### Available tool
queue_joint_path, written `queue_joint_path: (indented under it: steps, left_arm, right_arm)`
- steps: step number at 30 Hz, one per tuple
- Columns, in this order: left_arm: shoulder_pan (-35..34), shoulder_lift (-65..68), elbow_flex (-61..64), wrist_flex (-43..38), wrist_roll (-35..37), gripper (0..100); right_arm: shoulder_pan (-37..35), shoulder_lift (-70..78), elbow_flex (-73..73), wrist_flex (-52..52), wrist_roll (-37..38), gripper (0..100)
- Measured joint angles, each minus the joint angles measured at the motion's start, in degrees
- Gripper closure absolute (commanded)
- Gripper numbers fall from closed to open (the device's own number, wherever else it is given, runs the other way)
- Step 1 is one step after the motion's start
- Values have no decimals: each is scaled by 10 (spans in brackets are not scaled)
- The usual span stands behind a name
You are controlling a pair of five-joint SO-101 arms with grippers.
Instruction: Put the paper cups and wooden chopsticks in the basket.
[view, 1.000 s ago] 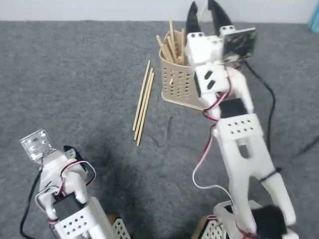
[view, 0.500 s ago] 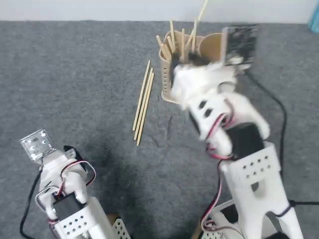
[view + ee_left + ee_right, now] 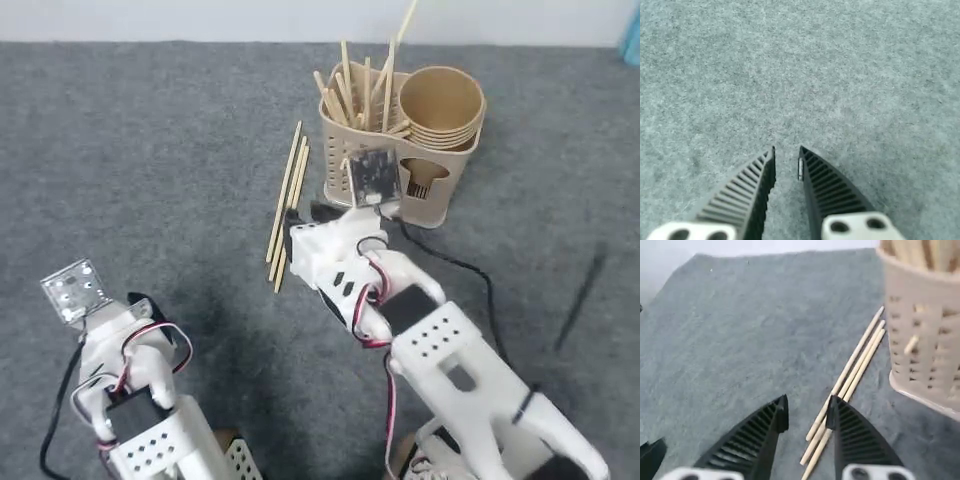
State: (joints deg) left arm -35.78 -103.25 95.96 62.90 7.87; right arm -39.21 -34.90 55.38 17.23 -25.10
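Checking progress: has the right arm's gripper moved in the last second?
Yes. The right gripper swung from beyond the beige plastic basket back toward the robot, now beside the loose wooden chopsticks.

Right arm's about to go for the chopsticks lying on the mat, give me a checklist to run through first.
1. Right gripper open and empty: ok.
2. Loose chopsticks flat on the mat beside the basket, nothing on them: ok.
3. Near ends of the chopsticks in the gap between the fingers: ok, though closer to one finger.
4. Height of the fingers above the chopsticks: cannot tell.
5. Basket upright, paper cups stacked inside: ok.
6. Left gripper over bare mat, away from the chopsticks: ok.
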Motion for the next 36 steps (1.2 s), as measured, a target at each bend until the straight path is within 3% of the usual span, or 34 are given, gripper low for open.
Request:
queue_joint_path:
  steps: [5, 18, 36]
  left_arm:
    - [-1, 0, 0, 0, 0, 930]
    - [-1, 0, 0, 2, 0, 930]
    - [-1, 0, 0, 2, 0, 930]
  right_arm:
    - [-2, 119, 3, -96, -17, 924]
    - [-2, 505, -233, -105, -18, 924]
    - [1, 616, -479, 194, -18, 940]
